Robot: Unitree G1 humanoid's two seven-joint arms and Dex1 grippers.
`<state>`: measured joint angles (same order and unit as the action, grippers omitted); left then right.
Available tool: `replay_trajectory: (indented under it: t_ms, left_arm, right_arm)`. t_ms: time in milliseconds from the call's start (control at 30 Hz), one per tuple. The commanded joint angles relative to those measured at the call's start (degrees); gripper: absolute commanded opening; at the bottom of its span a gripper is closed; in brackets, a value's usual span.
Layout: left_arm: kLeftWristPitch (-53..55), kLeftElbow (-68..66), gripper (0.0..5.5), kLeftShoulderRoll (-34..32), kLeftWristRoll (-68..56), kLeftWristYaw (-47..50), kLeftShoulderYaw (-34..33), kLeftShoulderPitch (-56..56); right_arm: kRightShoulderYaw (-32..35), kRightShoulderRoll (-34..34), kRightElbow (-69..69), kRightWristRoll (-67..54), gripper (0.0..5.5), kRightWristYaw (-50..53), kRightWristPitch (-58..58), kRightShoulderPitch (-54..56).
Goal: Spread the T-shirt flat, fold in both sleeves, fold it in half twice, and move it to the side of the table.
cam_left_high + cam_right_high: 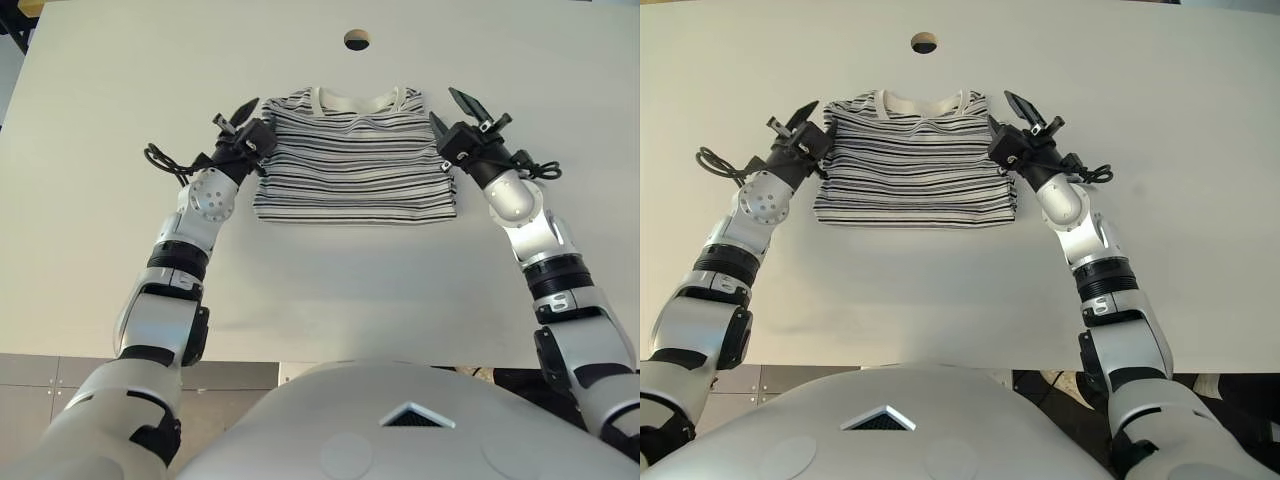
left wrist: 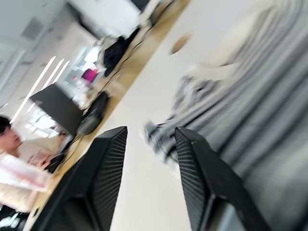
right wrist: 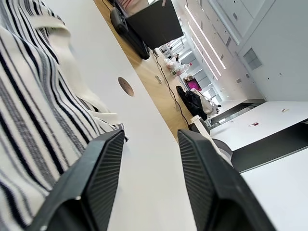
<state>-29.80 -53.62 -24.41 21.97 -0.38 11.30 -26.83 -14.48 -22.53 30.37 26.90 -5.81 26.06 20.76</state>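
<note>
T-shirt (image 1: 352, 160) on desk (image 1: 100, 260): sleeves in, apparently halved once | left tool (image 1: 236, 114) and right tool (image 1: 453, 111) gaping, empty, flanking collar | remaining: second fold, move aside

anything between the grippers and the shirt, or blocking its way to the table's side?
Nothing visible. The left gripper and right gripper sit open at the shirt's side edges. The table shows only a hole beyond the collar, off any sideways path.
</note>
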Motion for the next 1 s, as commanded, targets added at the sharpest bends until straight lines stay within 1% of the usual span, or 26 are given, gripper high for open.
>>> replay_trajectory:
  t_ms: [33, 67, 167, 233, 400, 500, 567, 633, 733, 800, 833, 867, 933, 1000]
  left_arm:
    - [3.22, -0.92, 2.55, -1.8, -1.27, 5.22, -3.38, -0.22]
    - [3.63, -0.87, 2.72, -2.54, -1.42, 6.26, -4.14, 0.63]
    - [3.61, 0.75, 2.72, -3.65, -2.78, 7.33, -6.14, 4.19]
    - [3.46, 3.64, 2.72, -3.71, -4.39, 7.3, -7.66, 6.7]
    - [5.15, 18.2, 2.72, -2.69, -8.85, 7.78, -12.37, 15.63]
    - [6.71, 32.34, 2.72, 0.47, -12.37, 9.84, -16.44, 23.15]
    - [7.8, 40.44, 2.72, 2.47, -13.35, 10.08, -17.52, 26.19]
    - [9.29, 45.76, 2.72, 3.9, -13.79, 9.67, -17.83, 27.58]
    - [11.06, 50.38, 2.72, 4.67, -13.23, 8.16, -17.45, 29.33]
    - [11.69, 51.66, 2.72, 4.67, -13.18, 7.58, -17.71, 30.1]
    - [11.92, 52.19, 2.72, 4.75, -13.38, 7.41, -18.03, 30.34]
    - [12.04, 52.61, 2.72, 4.9, -13.47, 7.33, -18.27, 30.58]
    - [12.08, 53.1, 2.72, 5.26, -13.73, 7.04, -18.4, 30.69]
    - [12.11, 53.53, 2.72, 5.01, -14.17, 6.37, -18.78, 30.75]
  right_arm:
    - [-1.38, -6.51, -13.1, -1.09, 2.18, -8.36, 2.22, -6.24]
    - [-0.93, -9.87, -18.33, -1.48, 2.18, -11.3, 2.81, -9.56]
    - [1.62, -18.23, -29.11, -1.04, 2.18, -17.4, 2.69, -17.2]
    - [1.59, -21.07, -31.87, -0.06, 2.18, -20.09, 2.08, -19.49]
    - [-3.1, -21.72, -25.61, 6.45, 2.18, -21.34, 3.05, -18.15]
    - [-5.91, -21.44, -22.86, 9.48, 2.18, -21.64, 4.84, -15.97]
    - [-7.18, -22.1, -22.46, 10.79, 2.18, -22.26, 6.31, -15.01]
    - [-7.87, -22.89, -22.26, 11.91, 2.18, -22.39, 7.25, -14.6]
    - [-9.48, -28.53, -31.44, 8.48, 2.18, -27.64, 10.74, -21.6]
    - [-12.05, -29.87, -38.48, 5.66, 2.18, -31.45, 11.9, -24.79]
    - [-14.22, -28.25, -41.45, 5.11, 2.18, -32.96, 11.74, -25.03]
    - [-17.39, -23.89, -42.72, 5.69, 2.18, -33.88, 11.06, -23.66]
    - [-23.66, -13.06, -40.42, 9.46, 2.18, -33.47, 9.48, -19.37]
    - [-28.81, -1.24, -31.64, 15.14, 2.18, -29.77, 6.85, -13.78]
